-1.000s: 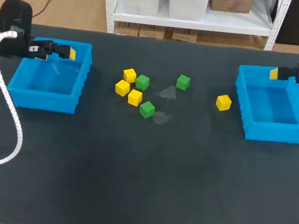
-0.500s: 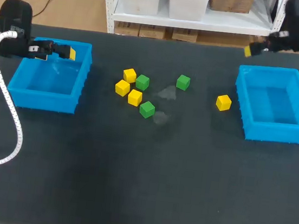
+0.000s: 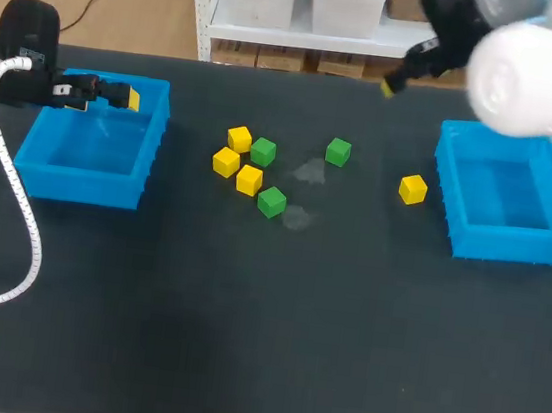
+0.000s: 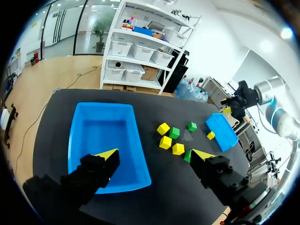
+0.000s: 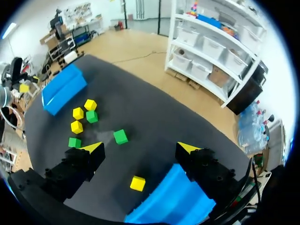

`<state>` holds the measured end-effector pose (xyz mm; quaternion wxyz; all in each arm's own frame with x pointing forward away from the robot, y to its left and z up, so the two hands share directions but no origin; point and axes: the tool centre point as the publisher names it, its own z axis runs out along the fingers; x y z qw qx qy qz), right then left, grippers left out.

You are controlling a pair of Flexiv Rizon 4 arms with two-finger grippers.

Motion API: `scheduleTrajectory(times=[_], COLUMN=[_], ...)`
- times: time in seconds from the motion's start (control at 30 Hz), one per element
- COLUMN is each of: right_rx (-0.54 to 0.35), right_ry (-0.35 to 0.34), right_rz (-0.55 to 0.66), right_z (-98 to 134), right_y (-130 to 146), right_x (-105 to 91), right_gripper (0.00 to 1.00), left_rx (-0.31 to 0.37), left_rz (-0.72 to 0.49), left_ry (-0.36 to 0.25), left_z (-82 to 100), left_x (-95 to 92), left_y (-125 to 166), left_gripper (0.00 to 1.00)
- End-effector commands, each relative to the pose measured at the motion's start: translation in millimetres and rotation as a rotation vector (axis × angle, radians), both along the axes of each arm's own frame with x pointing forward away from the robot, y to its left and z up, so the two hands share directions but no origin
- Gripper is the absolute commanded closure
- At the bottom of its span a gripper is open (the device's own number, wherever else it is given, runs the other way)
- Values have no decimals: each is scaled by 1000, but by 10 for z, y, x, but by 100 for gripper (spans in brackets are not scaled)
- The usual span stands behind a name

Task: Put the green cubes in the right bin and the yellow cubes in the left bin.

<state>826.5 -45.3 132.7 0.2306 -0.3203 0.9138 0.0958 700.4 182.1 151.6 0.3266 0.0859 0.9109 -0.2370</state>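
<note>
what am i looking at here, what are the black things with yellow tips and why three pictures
This is a two-armed robot at a dark table. One picture looks down from above; each round one comes from a camera on a wrist. Those yellow-tipped things are its grippers, which pinch things to lift them. The left gripper hangs over the left bin; the right gripper is up above the table. Both are open and empty. Four yellow cubes and three green cubes lie between that bin and the right bin.
</note>
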Motion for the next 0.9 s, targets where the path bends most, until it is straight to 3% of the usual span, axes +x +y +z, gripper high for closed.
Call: scheduleTrajectory(times=[0.03,0.4,0.9], right_rx=[-96,-158,-208], right_ry=[123,197,239], right_rz=[29,57,101], right_z=[-315,-770,-1055], right_y=[329,472,587], right_x=[312,269,115], right_gripper=[0,0,0], left_rx=[-10,-10,-10], left_rz=[-6,-6,-6], left_ry=[-7,-7,-7], left_z=[-16,-16,-16], left_x=[-3,-3,-3], left_y=[21,21,21], left_gripper=[0,0,0])
